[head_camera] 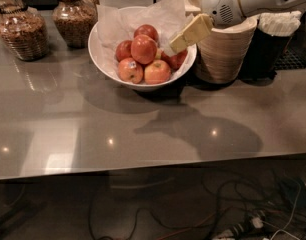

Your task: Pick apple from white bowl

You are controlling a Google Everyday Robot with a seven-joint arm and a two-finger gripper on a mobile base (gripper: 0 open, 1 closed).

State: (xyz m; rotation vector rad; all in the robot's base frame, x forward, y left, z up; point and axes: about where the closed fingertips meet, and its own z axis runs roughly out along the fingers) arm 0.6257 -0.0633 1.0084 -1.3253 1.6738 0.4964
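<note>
Apples [144,49]: piled in the white bowl [100,59] at the back of the grey table [143,134], just down-left of the gripper.
Gripper [189,34]: over the bowl's right rim, angled towards the apples; open or closed cannot be told.
Around: stacked beige bowls [225,54] just right; two filled jars [23,31] left.

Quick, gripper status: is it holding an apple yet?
Gripper: holding nothing; open or closed cannot be told; it is over the right side of the white bowl, just above the apples.
</note>
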